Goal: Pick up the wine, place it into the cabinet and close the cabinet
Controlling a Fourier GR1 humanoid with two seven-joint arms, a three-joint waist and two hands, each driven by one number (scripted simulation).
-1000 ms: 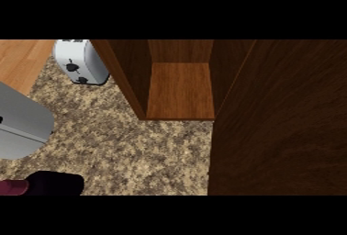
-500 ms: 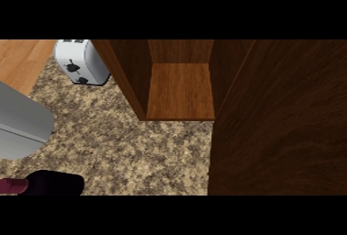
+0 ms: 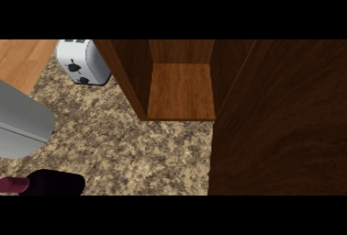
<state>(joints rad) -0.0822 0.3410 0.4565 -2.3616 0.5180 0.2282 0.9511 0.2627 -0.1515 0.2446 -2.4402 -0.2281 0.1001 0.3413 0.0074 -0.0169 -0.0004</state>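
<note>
The wine bottle [image 3: 54,182] shows at the lower left corner: a dark body lying across the view's bottom edge, with its maroon neck [image 3: 13,184] pointing left. What holds it is hidden below the edge. The wooden cabinet stands open at the top centre, with a bare lighter shelf [image 3: 181,92] inside. Its dark door [image 3: 278,119] fills the whole right side. A grey rounded part of my arm [image 3: 20,124] shows at the left edge. Neither hand shows.
A white toaster [image 3: 81,62] stands at the top left, just left of the cabinet's side wall. Speckled stone counter [image 3: 136,147] runs from the toaster down to the bottle. A light wooden surface [image 3: 24,57] lies at the far top left.
The wine bottle has barely moved at the lower left. The grey arm part has shifted only slightly.
</note>
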